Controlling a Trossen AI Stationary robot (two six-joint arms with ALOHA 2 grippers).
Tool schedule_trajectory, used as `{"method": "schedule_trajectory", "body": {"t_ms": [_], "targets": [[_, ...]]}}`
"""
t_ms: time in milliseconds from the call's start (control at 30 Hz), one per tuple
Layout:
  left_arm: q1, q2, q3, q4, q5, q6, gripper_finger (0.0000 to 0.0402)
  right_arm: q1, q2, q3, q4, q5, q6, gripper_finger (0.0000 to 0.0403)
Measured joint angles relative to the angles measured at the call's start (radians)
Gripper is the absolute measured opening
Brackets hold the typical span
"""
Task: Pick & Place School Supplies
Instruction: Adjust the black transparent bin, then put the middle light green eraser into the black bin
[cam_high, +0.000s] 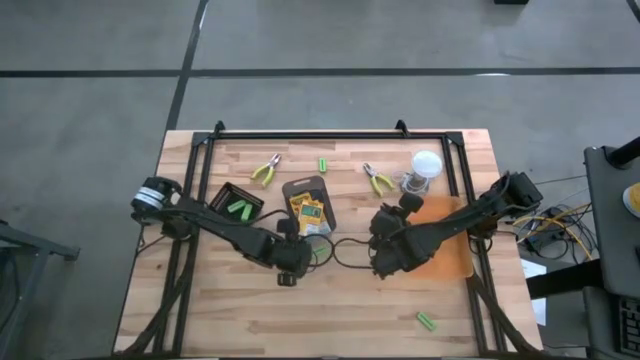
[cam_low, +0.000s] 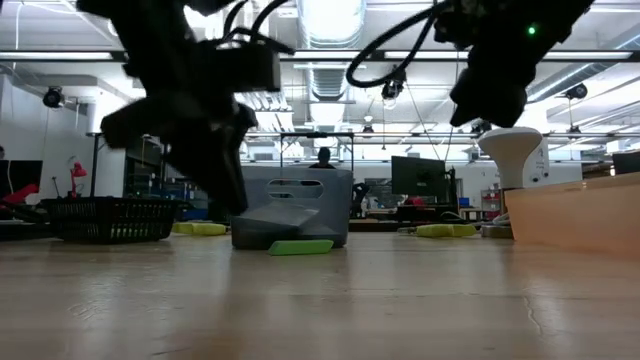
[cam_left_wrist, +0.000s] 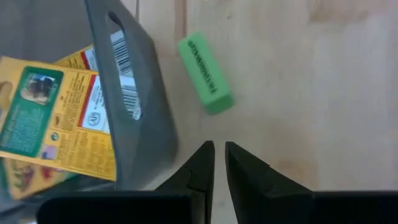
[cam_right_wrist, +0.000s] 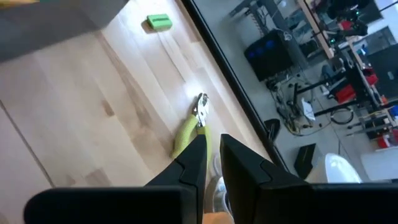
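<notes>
A dark grey tray (cam_high: 300, 188) near the table's middle holds yellow-and-green crayon boxes (cam_high: 309, 212) (cam_left_wrist: 50, 118). A bright-green stick (cam_left_wrist: 205, 73) (cam_low: 300, 246) lies flat on the wood just beside the tray's near right corner. My left gripper (cam_left_wrist: 219, 155) (cam_high: 300, 258) hovers shut, slanting down, a little short of that stick and next to the tray wall (cam_left_wrist: 134, 106). My right gripper (cam_right_wrist: 213, 149) (cam_high: 385, 218) hangs shut above the table, pointing toward yellow-green pliers (cam_right_wrist: 189, 130) (cam_high: 378, 180). Another green stick (cam_right_wrist: 158, 22) (cam_high: 323, 165) lies near the far edge.
A black basket (cam_high: 237, 205) (cam_low: 110, 218) left of the tray holds green sticks. A second pair of pliers (cam_high: 265, 170) lies toward the far side, left of the middle. A white lamp-like thing stands far right, beside an orange tray (cam_high: 450, 250). One stick (cam_high: 427, 321) lies near the front edge.
</notes>
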Motion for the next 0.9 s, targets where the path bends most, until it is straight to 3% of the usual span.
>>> {"method": "schedule_trajectory", "body": {"t_ms": [200, 367, 633, 733, 900], "targets": [[0.014, 0.001, -0.097, 0.121, -0.122, 0.173, 0.0044, 0.000, -0.002, -0.045, 0.006, -0.002, 0.024, 0.0043], [0.049, 0.001, -0.146, 0.168, -0.196, 0.207, 0.0044, 0.000, -0.002, -0.063, 0.006, -0.004, 0.033, 0.0043], [0.135, 0.001, -0.147, 0.179, -0.214, 0.250, 0.0044, 0.000, -0.002, -0.053, 0.008, -0.003, 0.032, 0.0043], [0.147, 0.000, -0.138, 0.176, -0.171, 0.208, 0.0044, 0.000, -0.002, -0.053, 0.008, -0.003, 0.029, 0.0043], [0.128, -0.030, -0.097, 0.168, 0.001, 0.043, 0.0044, 0.000, -0.002, -0.053, 0.009, -0.003, -0.035, 0.0043]]}}
